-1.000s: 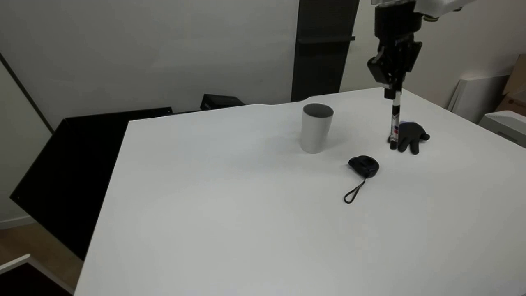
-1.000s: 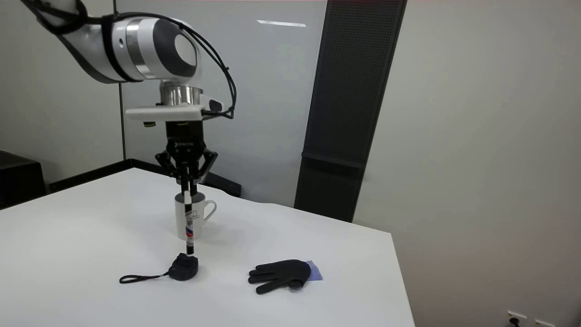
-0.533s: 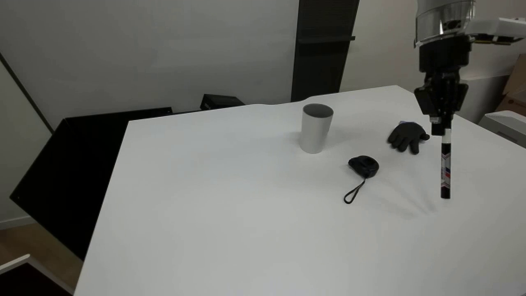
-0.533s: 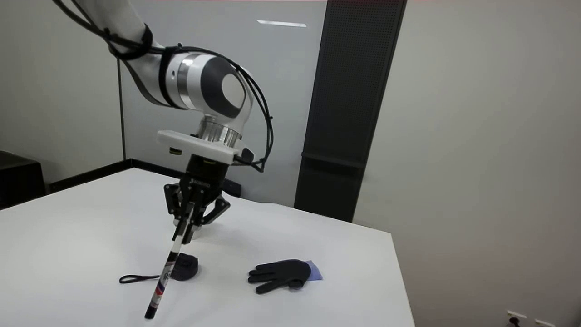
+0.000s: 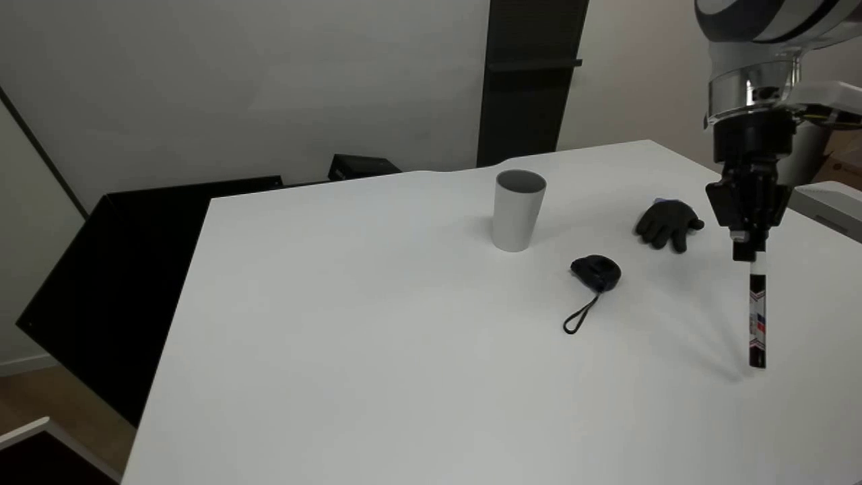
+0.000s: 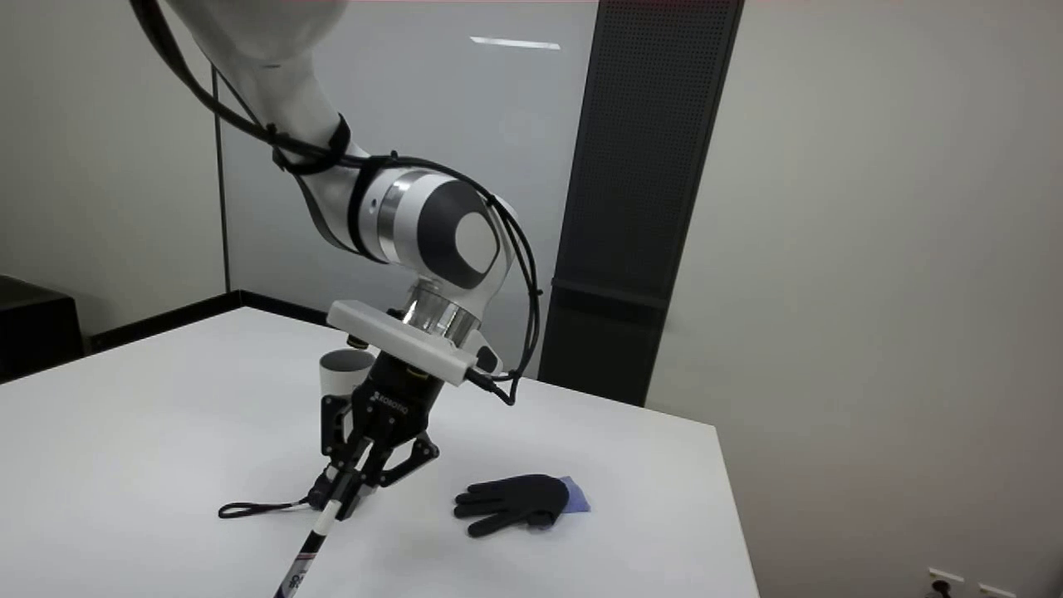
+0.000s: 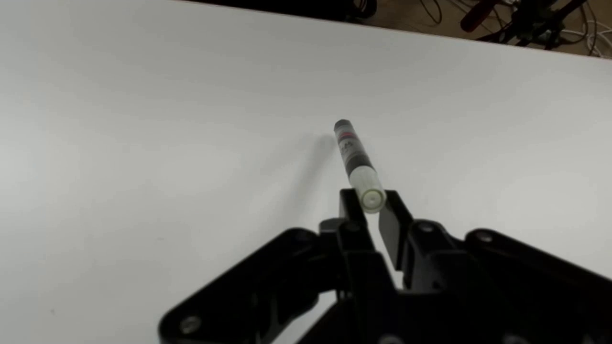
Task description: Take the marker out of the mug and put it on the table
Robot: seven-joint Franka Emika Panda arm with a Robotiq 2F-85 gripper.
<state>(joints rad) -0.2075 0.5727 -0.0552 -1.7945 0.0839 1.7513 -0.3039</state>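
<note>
Pinching the marker (image 7: 356,159) by its white end between the jaws of the gripper (image 7: 372,201). Seen in an exterior view down to the dark tip (image 5: 757,357) below the jaws, unclear whether touching the table (image 7: 167,95). Cut off by the frame in an exterior view, with the mug (image 6: 343,379) partly hidden behind the gripper. Showing floor cables (image 7: 591,38) in the wrist view only.

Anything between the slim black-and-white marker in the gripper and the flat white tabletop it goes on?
Nothing visible: the marker hangs from the black fingers, and the wrist view shows only white tabletop around its lower tip. In an exterior view, the rounded black tape measure and dark fabric glove lie apart from it.
</note>
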